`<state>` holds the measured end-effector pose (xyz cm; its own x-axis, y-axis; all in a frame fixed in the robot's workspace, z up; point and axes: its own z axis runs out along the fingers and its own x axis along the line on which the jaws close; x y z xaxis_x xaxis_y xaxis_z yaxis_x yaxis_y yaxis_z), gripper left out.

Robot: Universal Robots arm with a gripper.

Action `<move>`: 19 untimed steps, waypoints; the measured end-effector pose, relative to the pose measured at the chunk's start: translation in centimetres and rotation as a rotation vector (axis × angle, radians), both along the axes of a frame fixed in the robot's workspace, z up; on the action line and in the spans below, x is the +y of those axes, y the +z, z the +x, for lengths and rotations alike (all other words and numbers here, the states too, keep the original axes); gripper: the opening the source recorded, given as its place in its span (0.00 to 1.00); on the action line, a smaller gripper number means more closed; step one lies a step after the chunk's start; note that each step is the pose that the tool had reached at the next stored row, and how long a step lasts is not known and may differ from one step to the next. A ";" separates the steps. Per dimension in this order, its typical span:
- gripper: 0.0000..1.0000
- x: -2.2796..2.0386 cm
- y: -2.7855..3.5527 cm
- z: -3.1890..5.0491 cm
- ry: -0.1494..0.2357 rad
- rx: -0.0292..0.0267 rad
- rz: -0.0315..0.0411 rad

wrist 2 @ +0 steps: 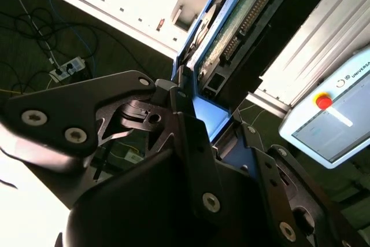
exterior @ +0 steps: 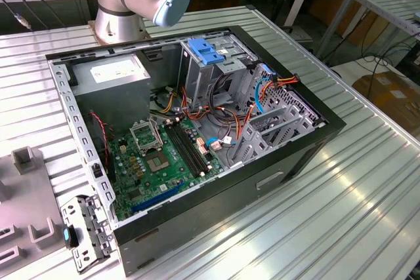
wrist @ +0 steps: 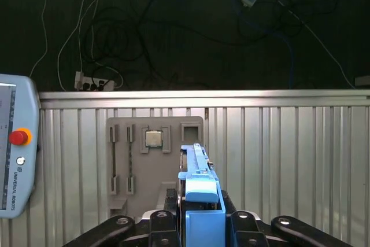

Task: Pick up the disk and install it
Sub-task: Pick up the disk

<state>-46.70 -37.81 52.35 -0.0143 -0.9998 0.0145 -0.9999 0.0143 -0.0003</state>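
The fingers (wrist 2: 188,122) are clamped tight on the 2 flat faces of the disk (wrist: 199,192), holding it on edge high above the grey parts tray (wrist: 155,166) on the counter (wrist: 289,160), probably leaving its blue side rails free for sliding in.

The exterior view is looking down at a slant, from some way off, onto the open computer case (exterior: 216,198) on the ribbed tabletop (exterior: 354,201). Both wrist views are riding close behind the claw (wrist: 199,224), very near the disk (wrist: 196,169) it is gripping, and both are catching the pendant (wrist: 14,160). The first wrist view is facing the tabletop and a grey fixture plate (wrist: 151,172), which is also lying at the exterior view's left.
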 end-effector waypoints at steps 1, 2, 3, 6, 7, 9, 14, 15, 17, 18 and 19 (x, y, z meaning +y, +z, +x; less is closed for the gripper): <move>0.37 0.00 0.00 0.00 0.000 0.0000 0.0000; 0.37 0.00 0.00 0.00 0.000 0.0000 0.0000; 0.37 0.00 0.00 0.04 0.000 -0.0001 0.0000; 0.37 0.00 0.00 0.30 0.000 0.0000 0.0000; 0.37 0.00 0.00 0.39 0.000 0.0000 0.0000; 0.37 0.00 0.00 0.60 0.000 0.0000 0.0000; 0.37 0.00 0.00 1.09 0.000 0.0000 0.0000; 0.37 0.00 0.00 1.26 0.000 0.0000 0.0000; 0.37 0.00 0.00 1.51 0.000 -0.0001 0.0000; 0.37 0.00 0.00 1.66 0.000 0.0000 0.0000; 0.37 0.00 0.00 1.75 0.000 0.0000 0.0000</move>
